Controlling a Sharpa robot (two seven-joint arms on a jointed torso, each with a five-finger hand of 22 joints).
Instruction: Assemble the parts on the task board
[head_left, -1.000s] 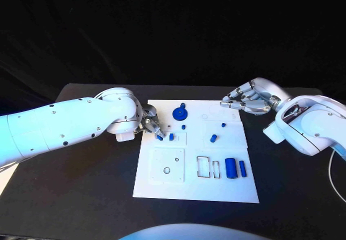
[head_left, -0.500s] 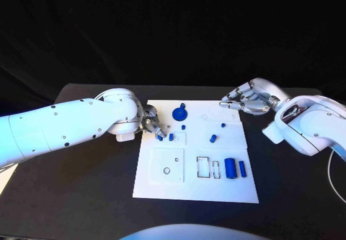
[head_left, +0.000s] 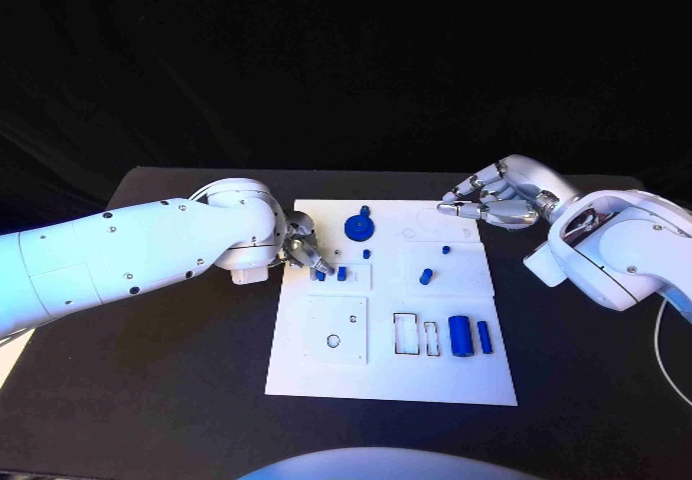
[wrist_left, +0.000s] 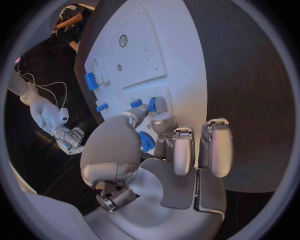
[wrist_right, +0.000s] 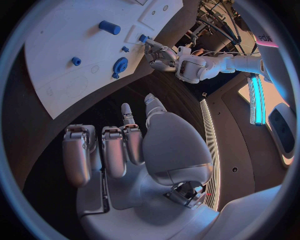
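1. Task board (head_left: 433, 380): white plate at table (head_left: 173, 400) centre, long side running 12 to 6 o'clock in the head view.
2. Left hand (head_left: 304, 252) sits at the board's 9-10 o'clock edge, fingertips (wrist_left: 164, 119) above the board at two small blue pegs (head_left: 330, 273). Left wrist view: thumb and one finger close in around the pegs, other fingers curled inward, side by side off the board. Cannot tell whether a peg is actually pinched.
3. Right hand (head_left: 495, 200) hangs at the board's 1-2 o'clock corner, over the black table, apart from every part. Fingers curled loosely inward, lying side by side, holding nothing (right wrist view (wrist_right: 131, 150)).
4. Blue round disc with a tab (head_left: 361, 226) lies near the board's 12 o'clock edge.
5. Small blue piece (head_left: 447, 250) and a tilted blue peg (head_left: 426, 276) lie right of centre, about 2 o'clock from board middle.
6. Big blue cylinder (head_left: 460, 336) and a thin blue bar (head_left: 485, 337) lie side by side at 4 o'clock, next to two outlined rectangular slots (head_left: 418, 335).
7. Raised white square with small holes (head_left: 336, 328) at 8 o'clock.
8. Writing: no readable label on the board or parts; a pink marking at the rim of the right wrist view is too small to read.
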